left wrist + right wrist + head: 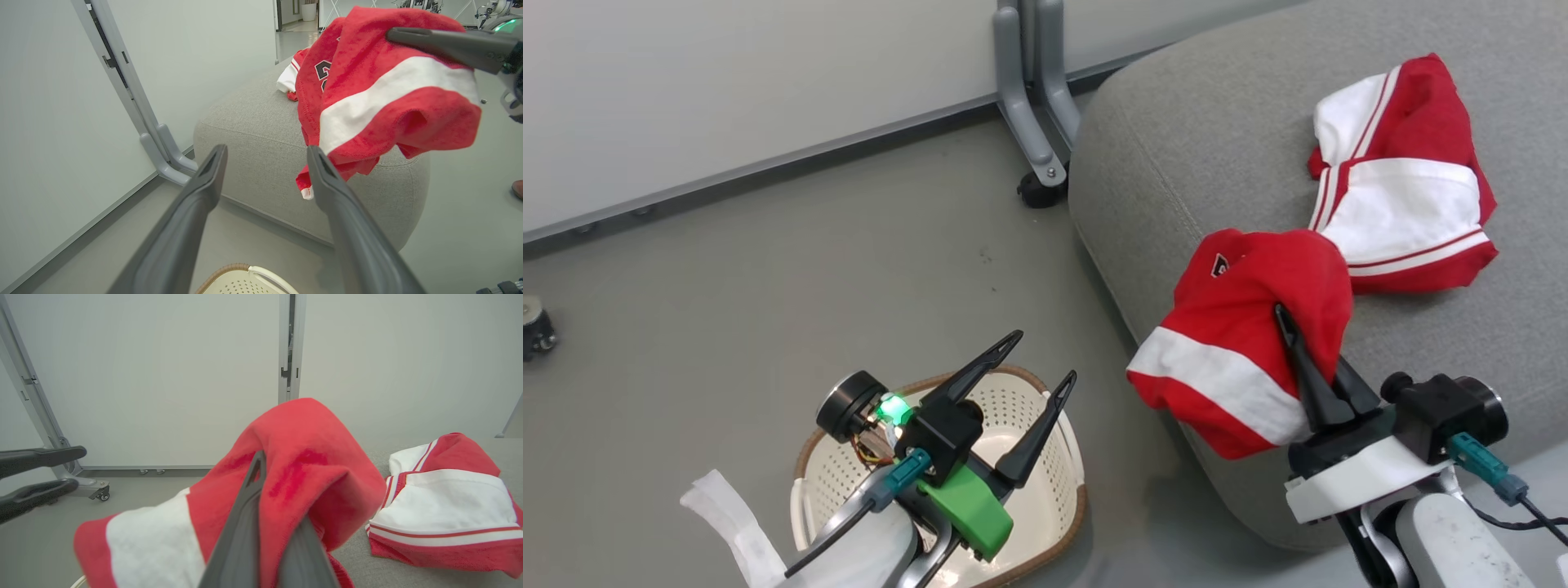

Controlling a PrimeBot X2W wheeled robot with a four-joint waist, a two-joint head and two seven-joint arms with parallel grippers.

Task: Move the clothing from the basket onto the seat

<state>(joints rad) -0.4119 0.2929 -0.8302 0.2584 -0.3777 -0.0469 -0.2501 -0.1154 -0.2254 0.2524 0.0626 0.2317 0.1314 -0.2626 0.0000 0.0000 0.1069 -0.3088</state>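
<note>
Head view | fuzzy red garment (1258,302) | perforated plastic basket (1066,478) | rounded fabric seat (1176,147)

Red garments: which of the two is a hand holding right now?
The nearer garment, with one broad white band, pinched in the right hand at the seat. The striped garment lies loose on it.

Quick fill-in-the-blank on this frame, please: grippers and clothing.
Open or shut: the right gripper is ____ on the held garment.
Open or shut: the left gripper, above the basket, is ____.
The other garment lies on the ____.
Missing: shut; open; seat.
</note>
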